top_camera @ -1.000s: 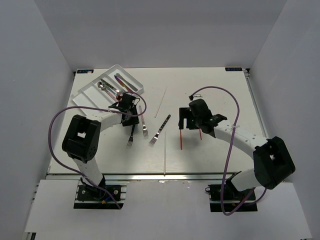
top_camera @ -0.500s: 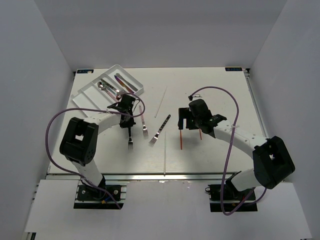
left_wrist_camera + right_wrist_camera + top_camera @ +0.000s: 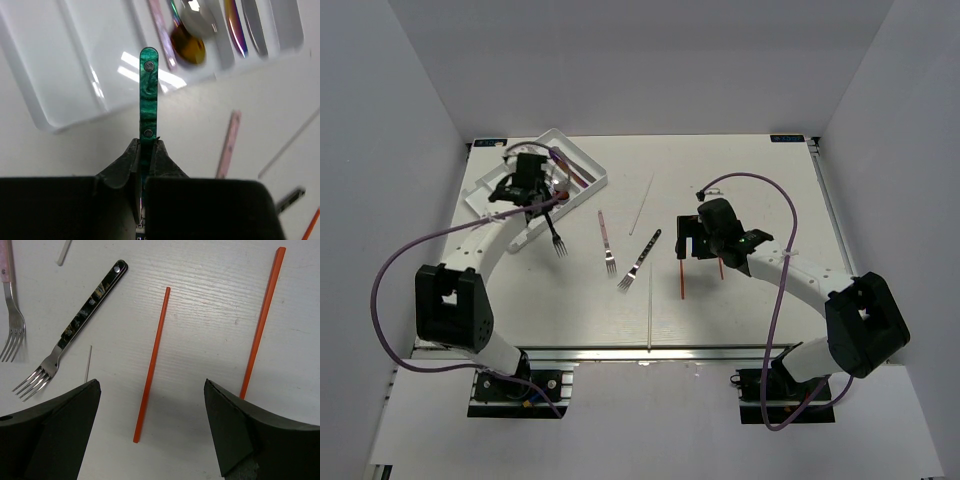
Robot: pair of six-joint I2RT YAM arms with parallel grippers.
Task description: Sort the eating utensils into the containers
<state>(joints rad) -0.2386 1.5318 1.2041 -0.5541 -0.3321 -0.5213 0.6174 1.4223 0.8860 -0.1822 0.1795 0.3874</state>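
White tray (image 3: 65, 65): gold-bowled spoon (image 3: 188, 49), iridescent piece (image 3: 235, 27) in slots. Left gripper (image 3: 146, 146) clamped on green-handled fork (image 3: 148, 90); right gripper (image 3: 151, 390) spread wide.

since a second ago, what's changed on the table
The left pincer shut on the green fork, lifted it and carried it far-left, over the tray edge. The right pincer stays open over the red sticks; pink fork and black fork have not moved.

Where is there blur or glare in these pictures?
Left wrist: the cutlery in the tray is smeared, white glare patches sit on its floor, and the green fork is sharp. Right wrist: crisp throughout, with the red sticks sharp-edged. Top external: even, soft light.
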